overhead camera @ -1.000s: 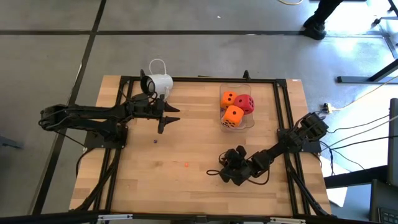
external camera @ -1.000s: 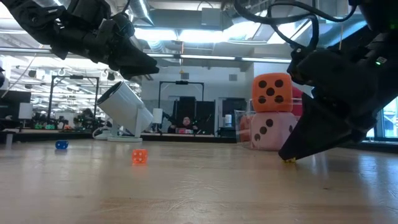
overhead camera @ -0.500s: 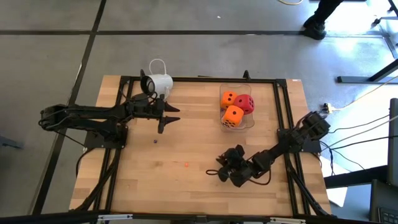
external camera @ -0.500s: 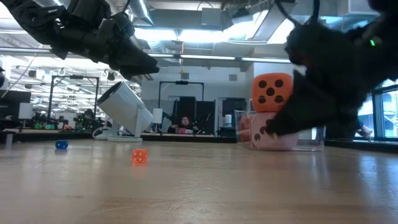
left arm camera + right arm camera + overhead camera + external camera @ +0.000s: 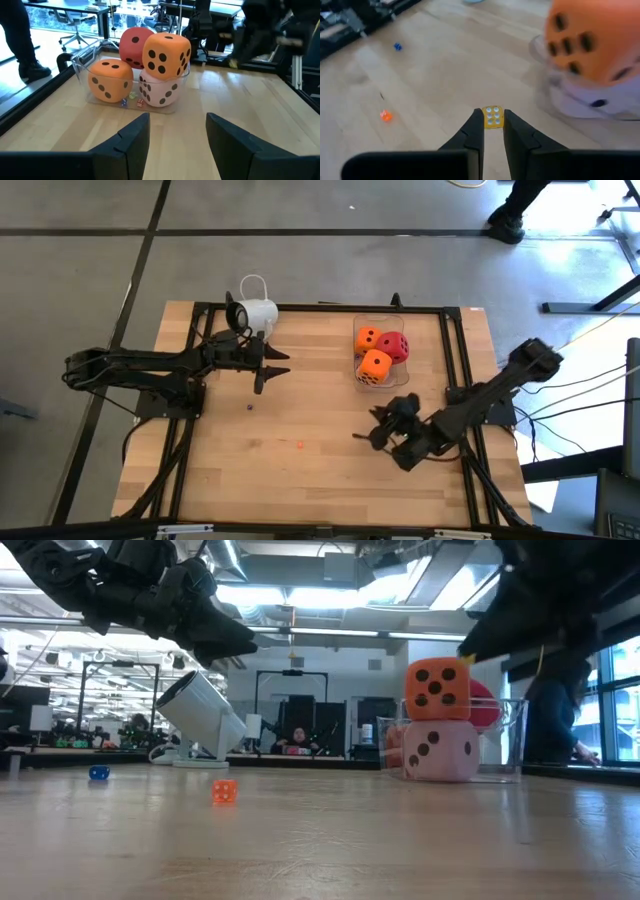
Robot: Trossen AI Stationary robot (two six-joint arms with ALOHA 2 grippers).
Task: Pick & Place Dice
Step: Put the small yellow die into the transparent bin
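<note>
We saw the right hand (image 5: pixel 493 131) raised above the worktop (image 5: pixel 300 470), pinched on a small yellow die (image 5: pixel 493 117); the left hand (image 5: pixel 177 131) hovering apart-fingered, holding nothing, near the white camera (image 5: pixel 255 313); four big dice (image 5: pixel 142 70) piled in a clear tray (image 5: pixel 82 58).

No legible text, label or number anywhere.
</note>
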